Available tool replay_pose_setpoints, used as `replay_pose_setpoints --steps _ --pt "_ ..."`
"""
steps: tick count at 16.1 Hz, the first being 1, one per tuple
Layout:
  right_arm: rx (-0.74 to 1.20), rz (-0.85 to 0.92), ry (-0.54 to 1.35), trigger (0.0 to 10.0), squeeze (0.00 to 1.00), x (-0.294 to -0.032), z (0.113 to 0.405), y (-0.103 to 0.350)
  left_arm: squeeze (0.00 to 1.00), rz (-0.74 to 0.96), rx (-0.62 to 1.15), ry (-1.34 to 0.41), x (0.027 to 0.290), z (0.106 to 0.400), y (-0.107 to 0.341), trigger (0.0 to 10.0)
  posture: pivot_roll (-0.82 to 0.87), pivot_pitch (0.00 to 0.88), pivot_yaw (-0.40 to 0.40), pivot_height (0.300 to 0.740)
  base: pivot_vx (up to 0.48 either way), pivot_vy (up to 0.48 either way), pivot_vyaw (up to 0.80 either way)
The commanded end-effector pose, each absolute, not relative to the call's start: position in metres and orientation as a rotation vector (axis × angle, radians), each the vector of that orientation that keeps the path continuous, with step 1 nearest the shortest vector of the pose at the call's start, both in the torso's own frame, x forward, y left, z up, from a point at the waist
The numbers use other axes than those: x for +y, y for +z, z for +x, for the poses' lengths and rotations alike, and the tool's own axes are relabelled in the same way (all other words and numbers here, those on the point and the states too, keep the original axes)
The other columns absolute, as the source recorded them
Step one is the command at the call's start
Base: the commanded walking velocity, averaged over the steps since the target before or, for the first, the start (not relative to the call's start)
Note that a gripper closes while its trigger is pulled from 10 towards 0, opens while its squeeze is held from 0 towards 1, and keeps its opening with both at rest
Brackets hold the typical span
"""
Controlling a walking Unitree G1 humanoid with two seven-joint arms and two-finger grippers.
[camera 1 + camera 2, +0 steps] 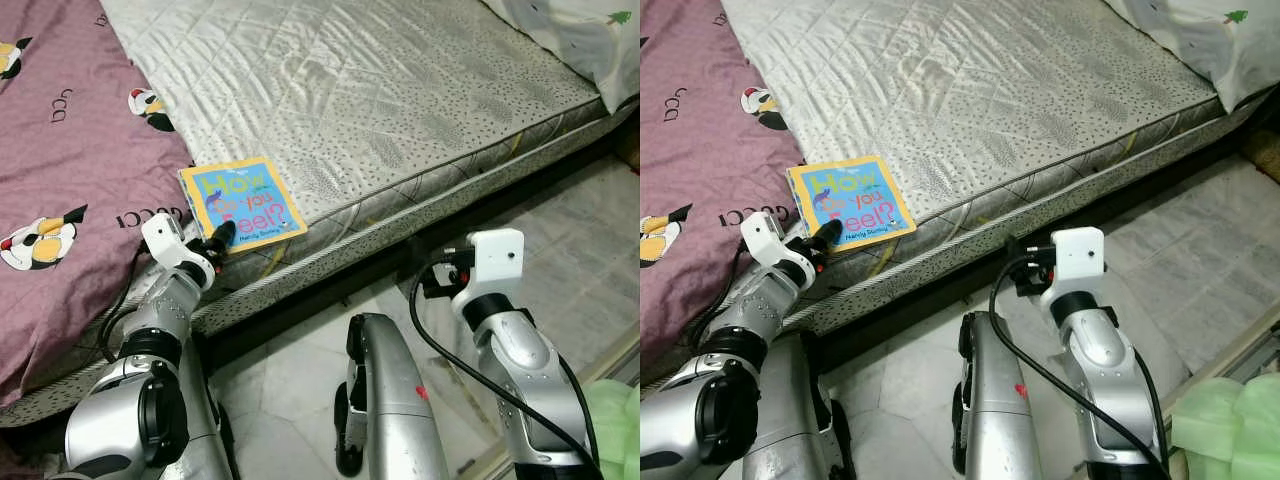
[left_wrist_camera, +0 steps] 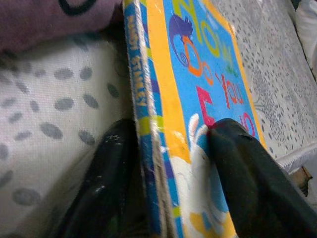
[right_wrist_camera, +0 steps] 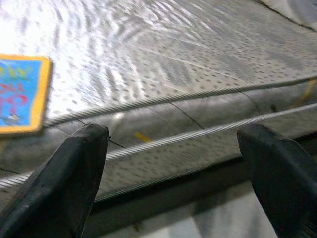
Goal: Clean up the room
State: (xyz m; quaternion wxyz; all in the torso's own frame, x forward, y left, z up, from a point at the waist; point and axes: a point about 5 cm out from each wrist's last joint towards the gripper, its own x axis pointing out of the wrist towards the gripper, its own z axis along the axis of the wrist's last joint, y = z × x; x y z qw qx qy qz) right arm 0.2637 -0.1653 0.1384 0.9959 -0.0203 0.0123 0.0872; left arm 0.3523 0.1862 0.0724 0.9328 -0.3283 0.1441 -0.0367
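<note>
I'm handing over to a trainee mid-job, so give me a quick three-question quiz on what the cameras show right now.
1. True or false: the left pincer has its fingers on either side of the book's near edge.
2. Where does the book lie? A) on the floor B) at the edge of the mattress, beside the purple blanket C) on the pillow
3. Fill in: the right pincer is ____, holding nothing, facing the mattress side.

Key: 1 true; 2 B; 3 open.
</note>
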Motion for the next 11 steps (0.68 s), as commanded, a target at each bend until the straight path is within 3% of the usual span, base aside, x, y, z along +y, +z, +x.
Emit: replay_pose_setpoints --steps 1,6,11 --pt "0.029 -0.001 0.239 10.0 0.00 -0.159 0.261 0.139 0.00 -0.684 0.346 -0.092 0.183 0.350 0.066 0.0 -0.19 0.160 -0.061 0.513 0.000 0.000 0.00" --pt "0.026 0.022 0.284 10.0 0.00 -0.152 0.262 0.141 0.00 -0.812 0.327 -0.148 0.172 0.358 0.076 0.0 -0.19 0.157 -0.057 0.513 0.000 0.000 0.00" --pt "0.024 0.016 0.276 10.0 0.00 -0.154 0.262 0.141 0.00 -0.814 0.311 -0.157 0.169 0.363 0.083 0.0 -0.20 0.157 -0.048 0.513 0.000 0.000 0.00"
